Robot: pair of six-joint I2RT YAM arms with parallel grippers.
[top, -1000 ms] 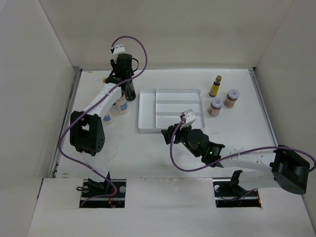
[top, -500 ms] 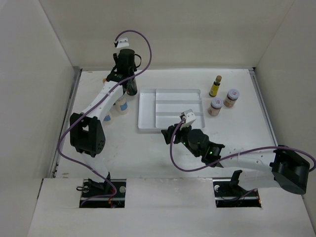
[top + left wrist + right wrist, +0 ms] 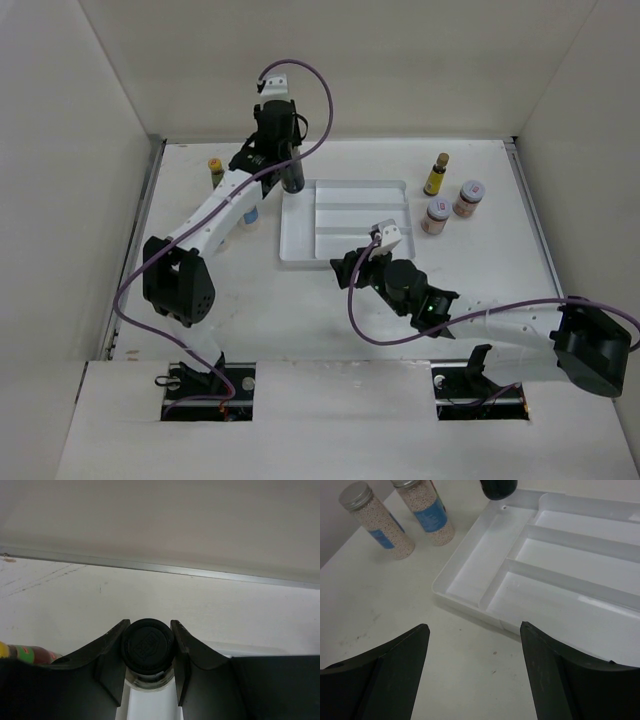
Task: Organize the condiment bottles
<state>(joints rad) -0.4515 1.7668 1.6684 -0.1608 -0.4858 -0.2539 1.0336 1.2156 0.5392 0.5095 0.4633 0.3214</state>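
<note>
My left gripper (image 3: 290, 158) is shut on the black cap (image 3: 147, 645) of the tall dark-liquid bottle (image 3: 292, 178), held upright at the far left corner of the white divided tray (image 3: 345, 245). The bottle's base shows in the right wrist view (image 3: 498, 487). The red-green yellow-capped bottle (image 3: 215, 170) stands at the far left. Two blue-labelled spice jars (image 3: 377, 522) (image 3: 427, 512) stand left of the tray, partly under my left arm. The tiny yellow bottle (image 3: 436, 175) and two pale-lidded jars (image 3: 436, 215) (image 3: 468, 198) stand right of the tray. My right gripper (image 3: 474, 629) is open and empty at the tray's near edge.
The tray's compartments (image 3: 570, 555) hold nothing. White walls close in the table at the back and both sides, with a metal strip (image 3: 200, 572) along the far edge. Purple cables loop over both arms.
My left arm has carried the dark bottle to the right, from beside the blue-labelled jars to the tray's far left corner. The red-green bottle is now uncovered. The right arm has barely moved.
</note>
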